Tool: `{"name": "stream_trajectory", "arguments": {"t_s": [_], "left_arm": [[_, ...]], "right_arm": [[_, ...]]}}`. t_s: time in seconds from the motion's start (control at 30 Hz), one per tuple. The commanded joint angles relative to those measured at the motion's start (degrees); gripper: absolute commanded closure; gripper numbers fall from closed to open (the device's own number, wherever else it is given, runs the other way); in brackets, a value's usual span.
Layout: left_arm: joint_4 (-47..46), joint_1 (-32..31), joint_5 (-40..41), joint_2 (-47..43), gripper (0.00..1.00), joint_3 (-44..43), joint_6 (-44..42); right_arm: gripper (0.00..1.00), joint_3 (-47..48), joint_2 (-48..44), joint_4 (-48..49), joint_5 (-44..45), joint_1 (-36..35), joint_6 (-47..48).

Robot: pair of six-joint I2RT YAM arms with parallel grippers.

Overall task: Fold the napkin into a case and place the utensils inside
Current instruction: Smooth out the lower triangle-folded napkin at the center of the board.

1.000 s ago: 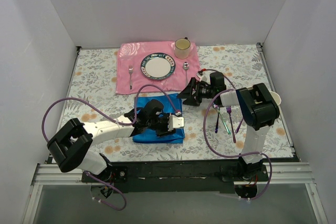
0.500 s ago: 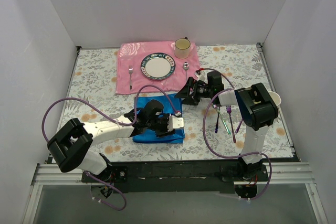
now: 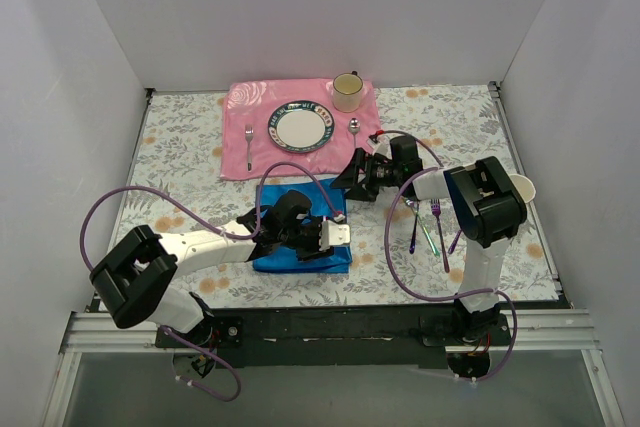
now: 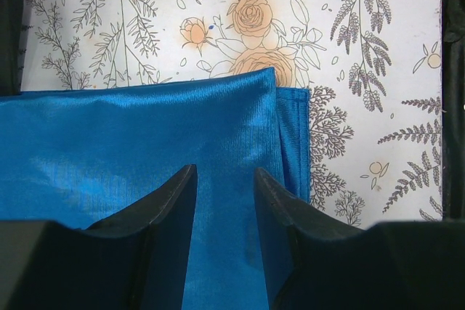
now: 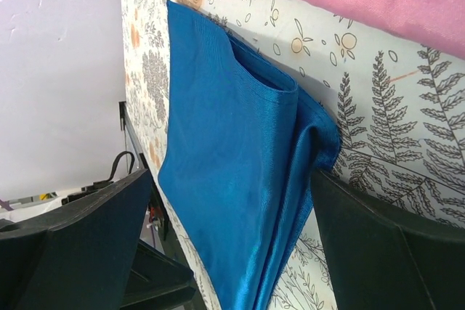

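1. The napkin (image 3: 290, 259), bright blue, lies folded into a flat rectangle on the floral surface (image 3: 180, 147). It sits near the front, between the two arms and just in front of the pink placemat (image 3: 240, 97).
2. The left arm (image 3: 200, 247) reaches across the napkin from the left, and its jaws sit over the cloth's right half.
3. In the left wrist view the two dark fingers (image 4: 171, 208) stand a narrow gap apart. The smooth blue cloth (image 4: 145, 143) runs flat beneath that gap, and no fold is pinched between them. I cannot tell whether the tips press on the cloth.
4. The same view shows the top layer's right edge stopping short of a lower layer, which peeks out as a narrow strip.
5. The right arm (image 3: 480, 202) bends in from the right, bringing its jaws low to the napkin's far right corner, close to the placemat's front edge.
6. The right jaws are spread as wide as they go and hold nothing. In the right wrist view the layered corner of the napkin (image 5: 225, 143) lies between the two fingers (image 5: 80, 237), close to the right-hand one; contact is unclear.
7. The utensils (image 3: 430, 227), slim and iridescent purple-green, lie on the surface to the right of the napkin, well apart from it and beside the right arm.
8. On the placemat stand a plate (image 3: 300, 127) and a cup (image 3: 347, 92), with a silver fork (image 3: 249, 133) left of the plate and a silver spoon (image 3: 354, 127) to its right.
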State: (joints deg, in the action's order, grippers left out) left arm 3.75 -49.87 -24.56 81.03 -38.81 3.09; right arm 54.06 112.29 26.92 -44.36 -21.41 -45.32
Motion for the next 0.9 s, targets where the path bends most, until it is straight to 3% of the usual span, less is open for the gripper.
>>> {"name": "stream_trajectory", "arguments": {"t_s": [0.0,0.4,0.87], "left_arm": [[-2.1,-0.1,0.0,-0.2,0.63,0.0,-1.0],[-3.0,-0.4,0.0,0.7,0.6,-0.2,-1.5],[-5.1,-6.5,3.8,3.6,0.65,-0.1,-2.7]], "right_arm": [[0.01,2.5,-0.3,-4.0,3.2,-0.5,3.4],[0.01,3.0,-3.2,-4.9,3.5,-1.6,3.0],[0.01,3.4,-3.0,-9.6,7.2,-1.9,5.7]]}}
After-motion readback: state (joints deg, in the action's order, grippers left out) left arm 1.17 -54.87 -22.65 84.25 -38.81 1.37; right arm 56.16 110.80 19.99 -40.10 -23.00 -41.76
